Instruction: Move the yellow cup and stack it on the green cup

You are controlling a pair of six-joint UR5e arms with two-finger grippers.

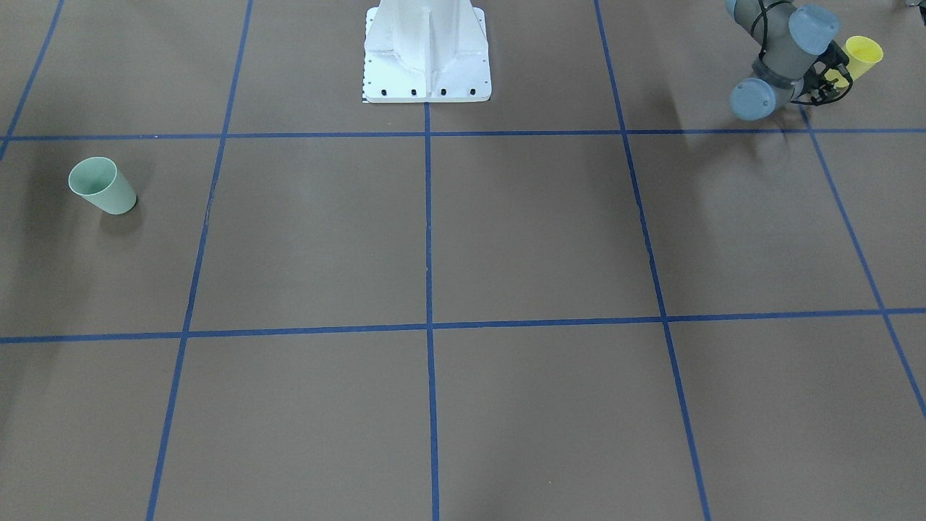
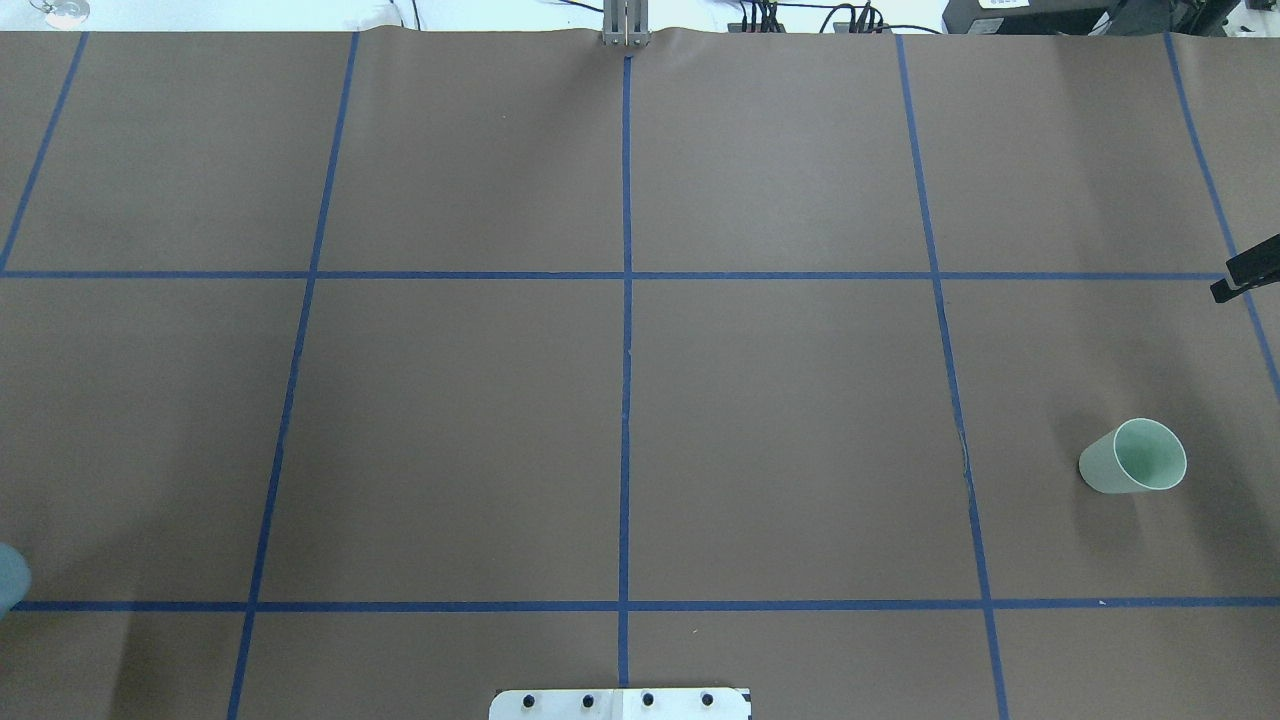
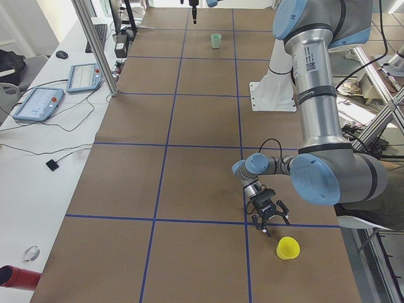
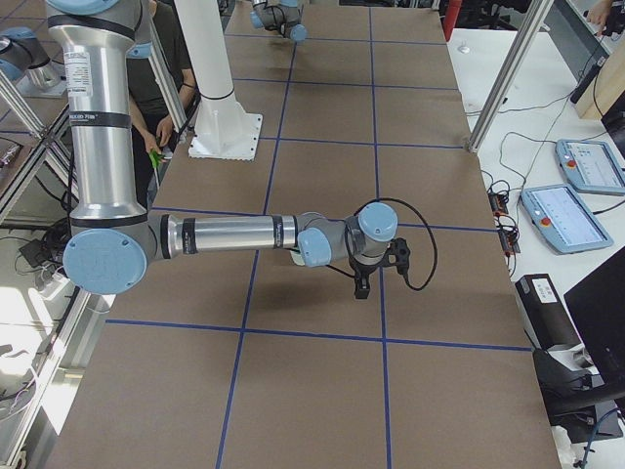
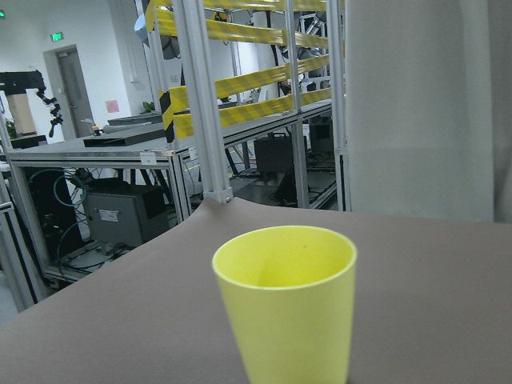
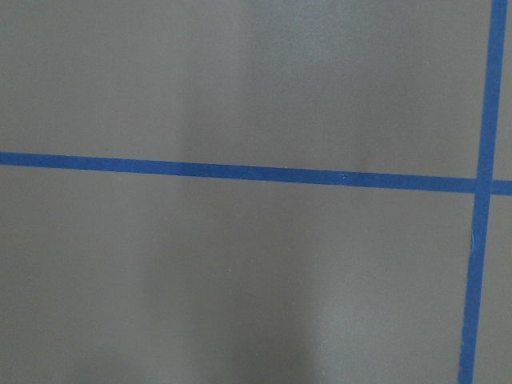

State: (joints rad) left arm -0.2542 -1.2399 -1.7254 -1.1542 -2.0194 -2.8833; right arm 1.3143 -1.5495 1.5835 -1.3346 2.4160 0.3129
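Table (image 1: 542, 231) (blue-gridded) carries yellow cup (image 1: 859, 59), green cup (image 1: 103, 187).

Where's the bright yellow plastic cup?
The bright yellow plastic cup stands upright at the front-facing view's top right, on the robot's left, beside the left gripper.

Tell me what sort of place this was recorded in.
Most likely a robotics lab or test cell: a table covered in brown paper with a blue tape grid, teach pendants on the side bench, and hazard-striped framing behind the table in the left wrist view.
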